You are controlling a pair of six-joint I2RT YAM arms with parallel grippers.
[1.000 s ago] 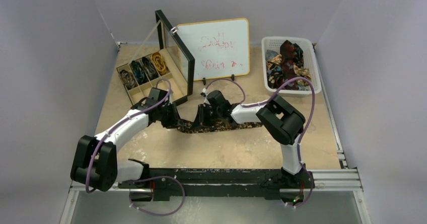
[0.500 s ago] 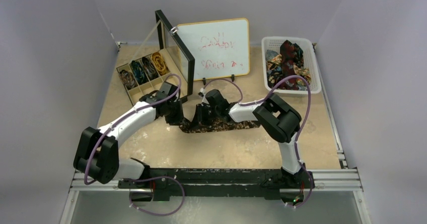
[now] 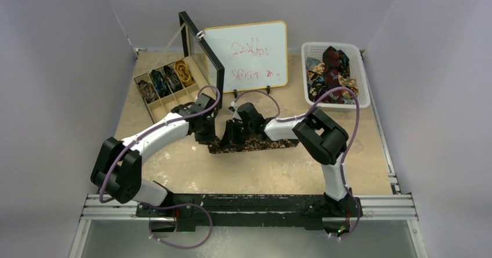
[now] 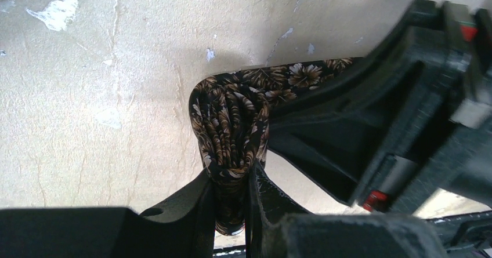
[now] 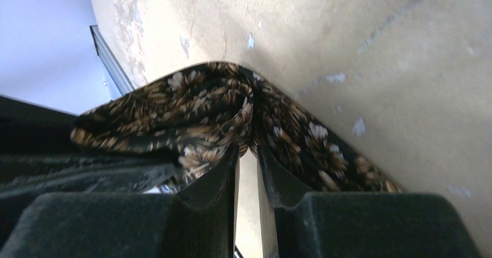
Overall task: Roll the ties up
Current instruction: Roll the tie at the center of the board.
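Observation:
A brown-gold speckled tie [image 3: 255, 145] lies as a strip across the middle of the table. Its left end is folded up into a thick bundle [image 4: 232, 124]. My left gripper [image 3: 210, 135] is shut on that bundle, which fills the space between its fingers in the left wrist view [image 4: 235, 194]. My right gripper [image 3: 228, 135] stands just right of it, fingers almost together, and pinches a fold of the same tie [image 5: 243, 113] at its tips [image 5: 246, 153]. The strip runs on to the right under my right arm. More loose ties [image 3: 332, 66] fill the white basket.
A wooden divided box [image 3: 174, 102] at the back left holds coiled ties [image 3: 168, 77] in its far cells. Its black framed lid [image 3: 203, 61] stands open. A whiteboard [image 3: 246, 55] stands behind the grippers. The white basket [image 3: 362, 78] is at the back right.
My left arm has turned a little, still holding the tie's left end beside my right gripper. The flat strip is about as long as before. The right gripper has barely moved.

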